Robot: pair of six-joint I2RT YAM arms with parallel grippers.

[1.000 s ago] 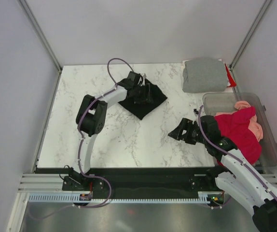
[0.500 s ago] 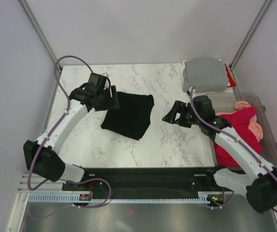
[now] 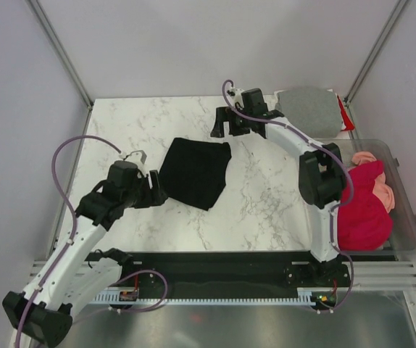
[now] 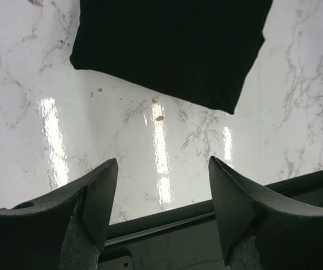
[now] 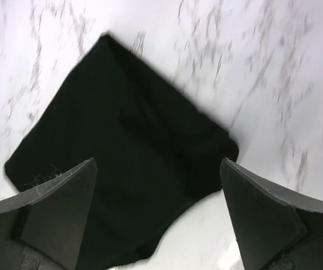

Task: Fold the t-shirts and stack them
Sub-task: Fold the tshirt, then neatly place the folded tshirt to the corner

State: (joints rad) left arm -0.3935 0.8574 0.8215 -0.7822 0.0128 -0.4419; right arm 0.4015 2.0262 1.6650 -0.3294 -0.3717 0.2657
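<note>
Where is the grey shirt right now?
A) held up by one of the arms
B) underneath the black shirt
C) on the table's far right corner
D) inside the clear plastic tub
C: the folded grey shirt lies on the table at its far right corner, behind the tub and apart from the black shirt.

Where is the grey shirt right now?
In the top view, the folded grey t-shirt lies at the table's far right corner, just behind the clear tub.
</note>
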